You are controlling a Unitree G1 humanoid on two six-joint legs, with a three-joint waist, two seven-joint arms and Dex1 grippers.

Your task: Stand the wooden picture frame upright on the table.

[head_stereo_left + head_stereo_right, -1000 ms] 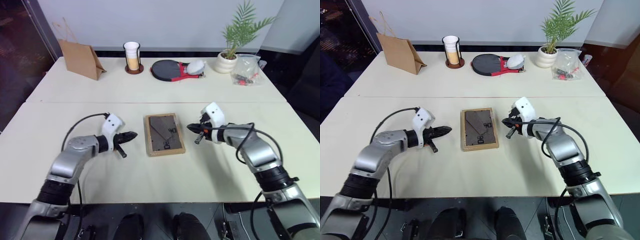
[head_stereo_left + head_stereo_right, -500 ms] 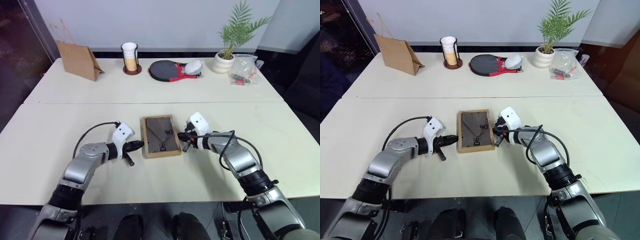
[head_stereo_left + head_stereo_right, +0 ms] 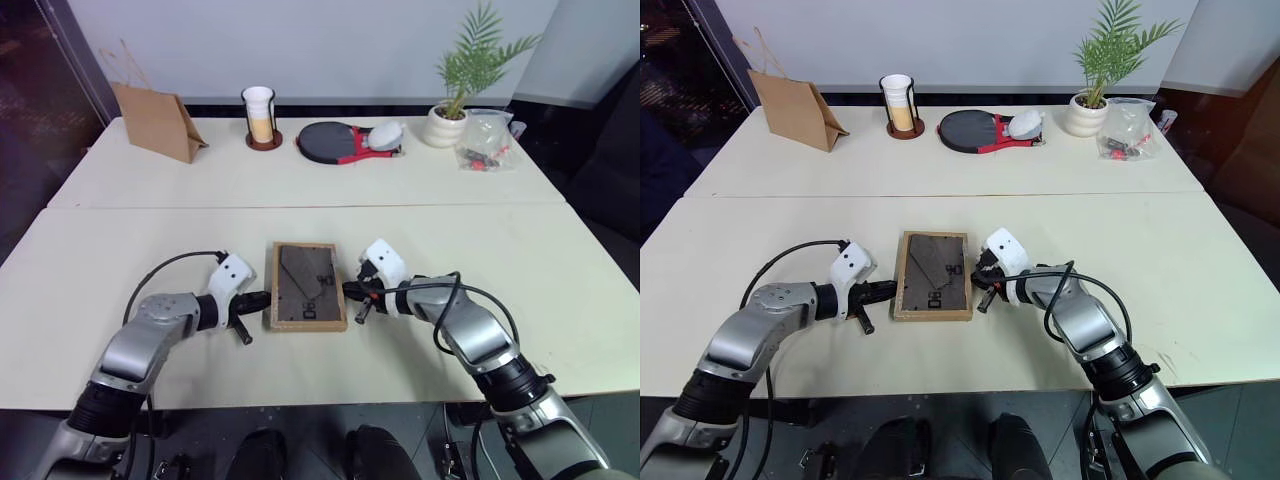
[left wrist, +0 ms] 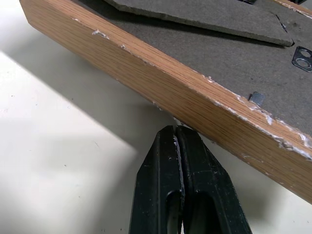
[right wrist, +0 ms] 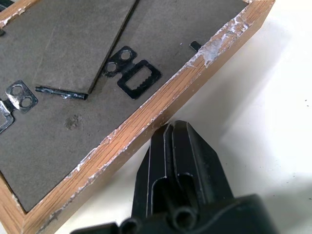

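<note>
The cream bench [image 3: 500, 240] carries the frame [image 3: 306, 285] lying face down near its front edge, back panel up. Both arms have closed in since a second ago: the left gripper [image 3: 257, 297] and right gripper [image 3: 352, 290], jaws shut and empty, now press its 2 long sides, probably ready to tip it up.

It looks like a robot test room staged as an office: a pale cream surface [image 3: 120, 240] against a plain white wall, with a paper bag [image 3: 157, 121], stacked cups [image 3: 261, 113], table-tennis paddles [image 3: 335, 140] and a potted palm [image 3: 462, 75] along its 12 o'clock edge.
</note>
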